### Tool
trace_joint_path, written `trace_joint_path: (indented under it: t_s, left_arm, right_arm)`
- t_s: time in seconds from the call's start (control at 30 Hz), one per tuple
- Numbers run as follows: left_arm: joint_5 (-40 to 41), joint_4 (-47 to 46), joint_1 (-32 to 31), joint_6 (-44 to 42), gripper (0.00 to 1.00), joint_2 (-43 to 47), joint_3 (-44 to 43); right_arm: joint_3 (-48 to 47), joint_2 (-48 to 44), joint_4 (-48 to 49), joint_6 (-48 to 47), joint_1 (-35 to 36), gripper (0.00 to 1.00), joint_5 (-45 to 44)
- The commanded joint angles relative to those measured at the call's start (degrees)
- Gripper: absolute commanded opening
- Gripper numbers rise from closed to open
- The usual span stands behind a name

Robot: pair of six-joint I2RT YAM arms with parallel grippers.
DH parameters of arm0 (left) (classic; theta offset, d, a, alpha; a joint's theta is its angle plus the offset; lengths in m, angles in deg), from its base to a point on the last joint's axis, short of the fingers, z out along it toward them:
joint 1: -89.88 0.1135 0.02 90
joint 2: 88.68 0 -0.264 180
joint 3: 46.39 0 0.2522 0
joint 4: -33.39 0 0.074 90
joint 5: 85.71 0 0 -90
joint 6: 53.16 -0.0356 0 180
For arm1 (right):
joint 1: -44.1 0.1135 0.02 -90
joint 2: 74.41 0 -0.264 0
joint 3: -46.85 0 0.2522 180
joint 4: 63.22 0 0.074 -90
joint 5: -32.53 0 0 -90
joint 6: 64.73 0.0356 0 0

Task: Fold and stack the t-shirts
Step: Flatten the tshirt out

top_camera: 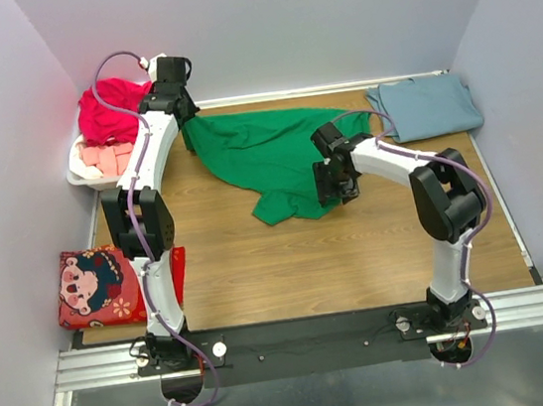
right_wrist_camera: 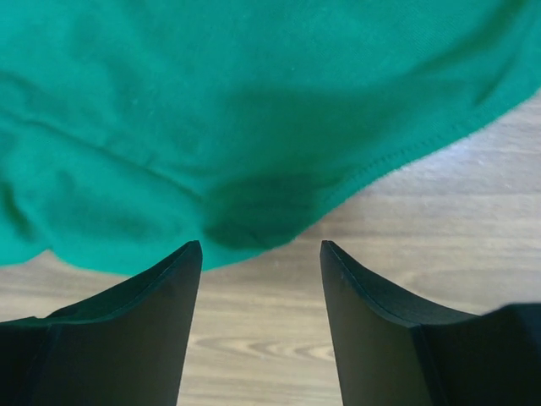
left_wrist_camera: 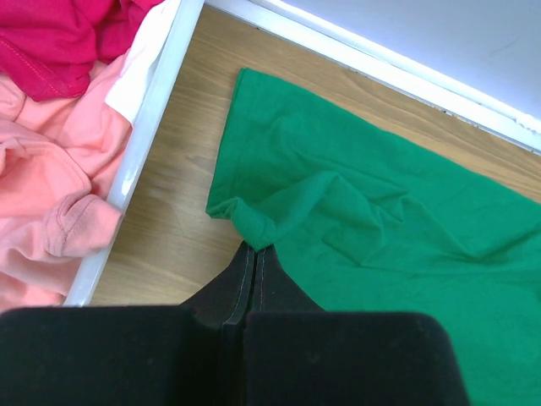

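Observation:
A bright green t-shirt (top_camera: 265,154) lies rumpled across the middle of the table. At its far left corner my left gripper (left_wrist_camera: 255,247) is shut on a pinched fold of the green t-shirt (left_wrist_camera: 363,228). My right gripper (right_wrist_camera: 260,247) hangs open just above the wood, right at the green shirt's hem (right_wrist_camera: 254,152), with nothing between its fingers; from above it (top_camera: 335,193) sits at the shirt's near right edge. A blue-grey t-shirt (top_camera: 426,106) lies folded at the far right. Magenta-red (top_camera: 111,109) and pale pink (top_camera: 108,158) t-shirts fill the basket.
The white plastic basket (top_camera: 80,174) stands at the far left, its rim (left_wrist_camera: 148,127) just beside my left gripper. A red cartoon-print cushion (top_camera: 97,284) lies at the near left. A raised white rail (left_wrist_camera: 397,76) edges the back of the table.

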Motion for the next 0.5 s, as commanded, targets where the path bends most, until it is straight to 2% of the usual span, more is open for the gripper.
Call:
trace_joint_path:
  t_s: [0.0,0.13,0.17,0.23,0.27,0.37,0.47]
  left_arm:
    - [0.1,-0.4,0.0,-1.3,0.0,0.7,0.0]
    - [0.5,-0.4,0.0,-1.4,0.0,0.9,0.2]
    - [0.9,-0.3,0.0,-1.3,0.0,1.0,0.2]
    - [1.3,-0.1,0.0,-1.4,0.0,1.1,0.0]
    - [1.9,0.1,0.1,-1.4,0.0,1.1,0.0]
    - [3.0,0.4,0.2,-1.4,0.0,1.7,-0.1]
    - [4.2,1.0,0.3,-1.7,0.0,2.4,-0.3]
  right_arm:
    - [-2.5,3.3,1.9,0.7,0.6,0.65,0.5]
    - [-3.2,5.4,2.3,0.7,0.6,0.56,0.0]
    - [-3.2,5.7,2.2,0.7,0.6,0.45,-0.2]
    - [-2.8,5.5,2.1,1.0,0.6,0.32,-0.6]
    - [-2.6,5.2,2.0,1.2,0.6,0.18,-1.2]
    - [-2.2,3.2,1.1,1.4,0.6,0.01,-2.7]
    - [-2.2,-0.1,-0.3,1.4,0.6,0.01,-4.5]
